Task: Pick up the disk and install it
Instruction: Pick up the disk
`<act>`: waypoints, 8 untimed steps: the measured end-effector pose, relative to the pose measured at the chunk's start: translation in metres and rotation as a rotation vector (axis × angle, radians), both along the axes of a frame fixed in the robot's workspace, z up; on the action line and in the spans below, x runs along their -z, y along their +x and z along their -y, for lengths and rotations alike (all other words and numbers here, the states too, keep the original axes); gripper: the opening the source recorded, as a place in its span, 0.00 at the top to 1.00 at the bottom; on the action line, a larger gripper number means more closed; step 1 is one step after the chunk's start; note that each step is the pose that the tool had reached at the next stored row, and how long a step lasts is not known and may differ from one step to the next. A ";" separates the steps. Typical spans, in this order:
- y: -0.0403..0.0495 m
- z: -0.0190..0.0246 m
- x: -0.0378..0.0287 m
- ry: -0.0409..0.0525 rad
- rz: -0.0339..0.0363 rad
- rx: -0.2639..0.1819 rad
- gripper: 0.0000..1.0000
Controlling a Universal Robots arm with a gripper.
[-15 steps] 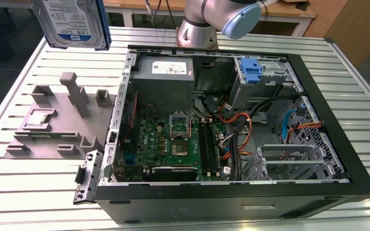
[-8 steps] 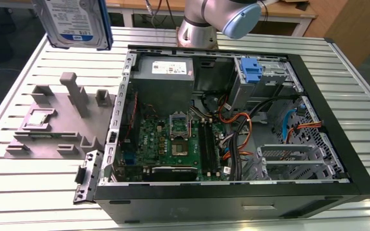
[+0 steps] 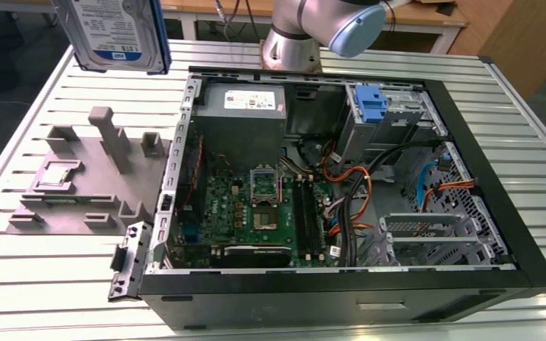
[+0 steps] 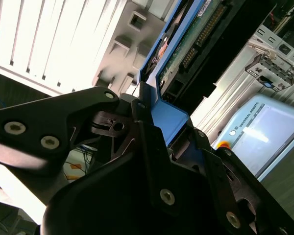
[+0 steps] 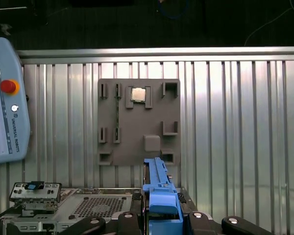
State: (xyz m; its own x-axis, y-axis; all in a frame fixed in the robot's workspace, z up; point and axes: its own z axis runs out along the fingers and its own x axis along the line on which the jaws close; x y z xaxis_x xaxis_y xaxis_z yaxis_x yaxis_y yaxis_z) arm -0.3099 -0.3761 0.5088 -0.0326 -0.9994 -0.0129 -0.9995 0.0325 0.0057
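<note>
The gripper (image 5: pixel 161 219) is clenched on the disk (image 3: pixel 111 30), its black fingers (image 4: pixel 147 142) pressed against the blue rail at one end of the drive. In the exterior view the disk hangs high above the worktop (image 3: pixel 26 284), to the exterior view's left of the open case (image 3: pixel 349 291). Its label faces the camera and its upper part is cut by the frame edge. It touches nothing below, and open air lies between it and the grey fixture (image 3: pixel 83 185) on the slats

In the first wrist view the disk (image 5: pixel 159 188) shows edge-on as a narrow blue strip running out from between the fingers. Its tip lies over the nearest edge of the fixture (image 5: pixel 139 122), and a small square chip (image 5: pixel 138 94) sits in one recess by the far edge. The pendant (image 5: pixel 5 98) lies on the worktop, well apart from the fixture

The case lies on its side with the panel off. Its walls stand up around the board (image 3: pixel 254 206), power supply (image 3: pixel 244 103) and cables (image 3: pixel 368 192). A blue bracket (image 3: pixel 372 106) stands in the drive cage (image 3: pixel 401 106) at the far corner, to the exterior view's right of the power supply. The arm's base (image 3: pixel 292 35) stands just behind the case's far wall. Slats of the worktop show on every side of the case and the fixture
</note>
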 end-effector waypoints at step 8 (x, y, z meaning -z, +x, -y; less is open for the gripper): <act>0.0083 0.0000 0.0000 0.0000 0.0000 0.000 0.63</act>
